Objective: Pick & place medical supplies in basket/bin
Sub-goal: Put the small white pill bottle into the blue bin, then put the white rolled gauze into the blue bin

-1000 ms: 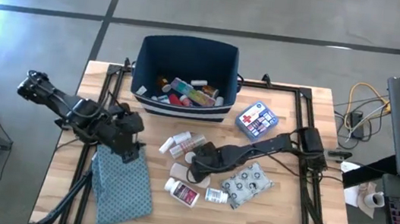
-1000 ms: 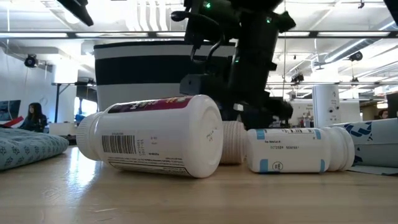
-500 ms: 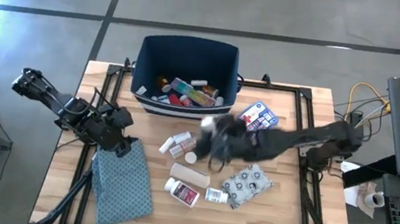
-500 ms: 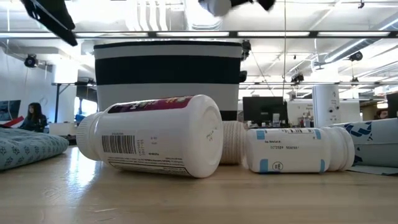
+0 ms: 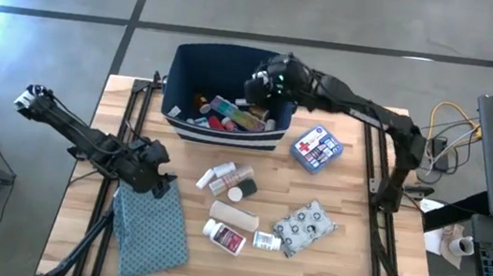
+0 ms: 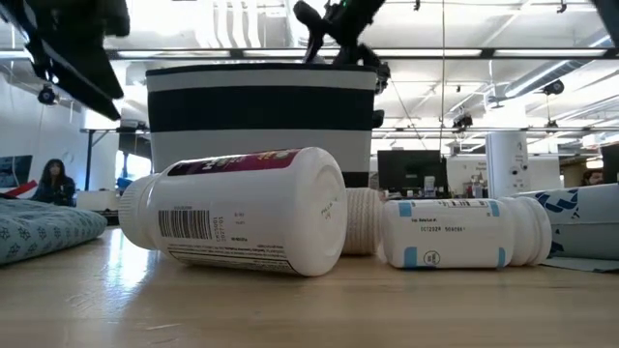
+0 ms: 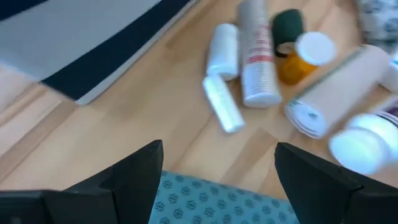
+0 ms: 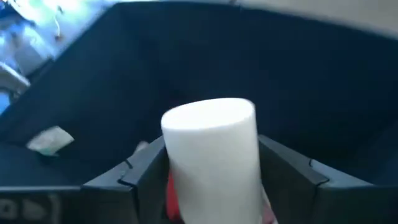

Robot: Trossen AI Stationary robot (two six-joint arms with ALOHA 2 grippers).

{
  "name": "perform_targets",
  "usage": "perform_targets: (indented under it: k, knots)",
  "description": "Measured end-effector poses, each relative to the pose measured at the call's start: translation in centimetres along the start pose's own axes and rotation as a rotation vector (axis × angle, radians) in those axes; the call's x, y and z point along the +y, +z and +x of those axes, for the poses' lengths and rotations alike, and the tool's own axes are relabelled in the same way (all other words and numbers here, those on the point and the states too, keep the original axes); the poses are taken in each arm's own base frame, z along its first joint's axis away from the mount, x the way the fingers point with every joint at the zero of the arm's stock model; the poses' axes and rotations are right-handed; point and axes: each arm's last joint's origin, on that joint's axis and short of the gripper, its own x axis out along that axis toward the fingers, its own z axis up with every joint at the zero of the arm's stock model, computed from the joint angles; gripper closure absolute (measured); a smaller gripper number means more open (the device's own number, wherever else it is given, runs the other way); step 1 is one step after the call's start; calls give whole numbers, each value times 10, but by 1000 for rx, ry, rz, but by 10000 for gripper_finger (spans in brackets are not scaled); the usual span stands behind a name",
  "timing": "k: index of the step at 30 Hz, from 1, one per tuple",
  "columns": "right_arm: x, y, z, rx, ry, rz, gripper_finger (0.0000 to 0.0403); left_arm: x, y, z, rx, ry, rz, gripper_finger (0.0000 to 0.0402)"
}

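Note:
My right gripper [image 5: 262,85] is above the open dark navy bin [image 5: 180,78], which stands at the table's far edge. It is shut on a white cylindrical bottle [image 8: 210,143]. Several supplies lie inside the bin. My left gripper [image 5: 153,179] is open and hovers over the far end of the flat teal dotted cloth [image 5: 152,230]. On the table lie the red-cross box [image 5: 316,148], the grey patterned pouch [image 5: 304,225], the tan bandage roll [image 5: 233,216] and white pill bottles [image 5: 225,237]. The roll and bottles rest on their sides. My right gripper pinches the white bottle's side wall [image 8: 186,174] between its two fingers [image 8: 143,171], one on each side. One flat end [image 8: 208,115] sticks out past the fingers. The bottle is lifted clear, over the bin's inside.
Small bottles and a dark cap [image 5: 245,189] lie mid-table in front of the bin. In the low view a large white bottle [image 6: 242,208] and a smaller one [image 6: 464,232] lie close to the camera. Bare wood shows at the table's near edge.
My right gripper rose from the middle of the table with the white bottle. It swung toward the far edge and now stands over the bin. The supplies that lie on the table have stayed where they were.

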Motion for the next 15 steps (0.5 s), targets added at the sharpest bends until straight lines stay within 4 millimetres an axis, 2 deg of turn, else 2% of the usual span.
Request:
perform_targets:
  k: [3, 6, 10, 15]
  knots:
    - [-7, -1, 15, 95, -76, -41, 155, 2, -6, 8, 4, 40, -17, 116]
    - [-1, -8, 22, 58, -189, -162, 130, -2, -8, 15, -15, 49, -21, 116]
    - [16, -19, 18, 5, -233, -232, 104, -10, -8, 25, -21, 50, -32, 116]
    - [30, -32, 6, -23, -268, -318, 89, -18, -6, 49, 0, 128, -42, 116]
